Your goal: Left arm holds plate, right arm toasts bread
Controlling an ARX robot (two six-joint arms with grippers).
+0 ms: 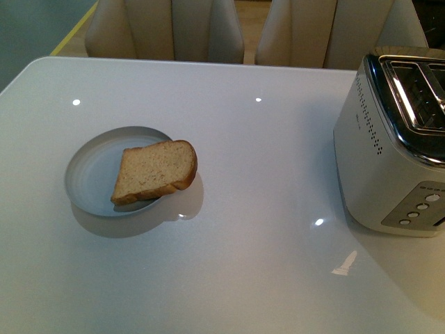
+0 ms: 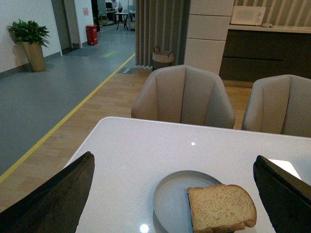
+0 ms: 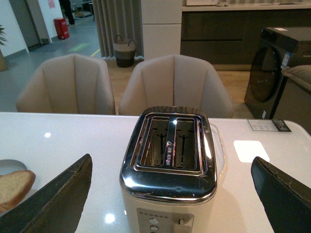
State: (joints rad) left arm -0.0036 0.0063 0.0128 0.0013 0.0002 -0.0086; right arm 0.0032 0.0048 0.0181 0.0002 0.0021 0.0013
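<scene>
A slice of brown bread (image 1: 154, 171) lies on the right side of the pale round plate (image 1: 94, 170), its rounded top hanging over the rim. Neither arm shows in the front view. In the left wrist view the plate (image 2: 170, 196) and bread (image 2: 221, 208) lie between the two wide-apart black fingers (image 2: 58, 199) of my open left gripper (image 2: 172, 201), which is empty. In the right wrist view my right gripper (image 3: 170, 196) is open and empty, its fingers (image 3: 53, 199) either side of the toaster (image 3: 170, 170). The bread's edge (image 3: 14, 187) shows at that view's left.
The white-and-chrome toaster (image 1: 393, 139) stands at the table's right side with two empty slots facing up. Beige chairs (image 1: 167, 31) stand along the far edge of the glossy white table (image 1: 257, 209).
</scene>
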